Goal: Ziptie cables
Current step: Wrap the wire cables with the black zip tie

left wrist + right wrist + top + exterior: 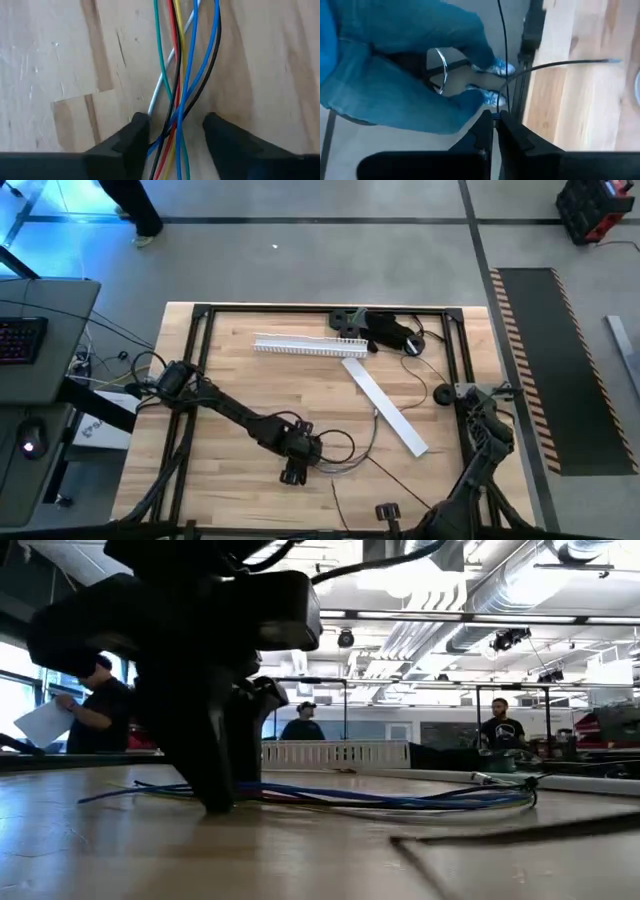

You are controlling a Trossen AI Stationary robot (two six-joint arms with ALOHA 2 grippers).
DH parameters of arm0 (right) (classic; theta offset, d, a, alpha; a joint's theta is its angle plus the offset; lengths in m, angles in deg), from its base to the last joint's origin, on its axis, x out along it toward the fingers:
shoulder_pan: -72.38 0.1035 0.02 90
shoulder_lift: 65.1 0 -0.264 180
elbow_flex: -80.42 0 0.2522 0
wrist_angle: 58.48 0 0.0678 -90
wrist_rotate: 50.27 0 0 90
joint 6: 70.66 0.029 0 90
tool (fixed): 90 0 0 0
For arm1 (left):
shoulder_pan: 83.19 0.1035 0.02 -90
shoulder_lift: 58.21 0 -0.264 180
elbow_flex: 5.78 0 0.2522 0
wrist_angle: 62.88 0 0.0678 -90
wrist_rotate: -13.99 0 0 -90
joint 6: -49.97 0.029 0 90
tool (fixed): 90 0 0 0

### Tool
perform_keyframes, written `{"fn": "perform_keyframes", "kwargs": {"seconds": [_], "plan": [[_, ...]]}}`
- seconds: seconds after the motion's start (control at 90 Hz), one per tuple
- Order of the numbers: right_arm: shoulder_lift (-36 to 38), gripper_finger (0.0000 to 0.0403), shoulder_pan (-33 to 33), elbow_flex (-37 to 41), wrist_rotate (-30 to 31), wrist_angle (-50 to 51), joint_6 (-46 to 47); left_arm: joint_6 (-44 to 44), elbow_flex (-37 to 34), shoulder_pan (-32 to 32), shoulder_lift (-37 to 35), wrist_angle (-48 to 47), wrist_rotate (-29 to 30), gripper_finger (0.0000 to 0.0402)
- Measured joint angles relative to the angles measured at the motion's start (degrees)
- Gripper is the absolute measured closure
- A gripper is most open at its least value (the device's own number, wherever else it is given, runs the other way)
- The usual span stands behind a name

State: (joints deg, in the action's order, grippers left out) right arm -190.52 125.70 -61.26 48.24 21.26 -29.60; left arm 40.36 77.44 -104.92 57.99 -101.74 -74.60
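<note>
My left hand (172, 132) low over counter (240, 370), fingers (131, 136) spread wide, astride cables (182, 75), not gripping. Cables lie flat on wood near counter's front centre, coloured strands crossing between fingertips. My right hand (496, 131) parked at counter's front edge, right of centre, fingers pressed together, holding thin black zip tie; person's jeans (395, 65) beyond.

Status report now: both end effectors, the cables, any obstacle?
Left end effector open, straddling cables on table. Right end effector shut, parked at table's front edge, right of centre. White strip lies beside cables.
</note>
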Motion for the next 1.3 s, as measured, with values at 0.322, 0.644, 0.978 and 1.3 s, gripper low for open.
{"fn": "perform_keyframes", "kwargs": {"seconds": [0.322, 0.644, 0.978, 1.3], "plan": [[0.66, 0.0403, -0.44, 0.17, 5.92, -0.63, -0.46, -3.84, 1.64, -0.02, 0.34, -1.44, -1.09, 0.0397], [0.66, 0.0403, -2.38, 0.17, 7.61, 3.1, 3.97, -6.68, 10.06, -0.17, 0.31, -6.25, -0.95, 0.0401], [0.61, 0.0403, -4.25, 0.17, 7.56, 8.46, 7.55, -6.8, 11.17, -0.5, 0.2, -5.92, -1.14, 0.0401], [0.59, 0.0403, -6.36, 0.17, 10.47, 8.57, 7.56, -6.8, 11.28, -1.37, 0.11, -5.31, -1.14, 0.0401]]}}
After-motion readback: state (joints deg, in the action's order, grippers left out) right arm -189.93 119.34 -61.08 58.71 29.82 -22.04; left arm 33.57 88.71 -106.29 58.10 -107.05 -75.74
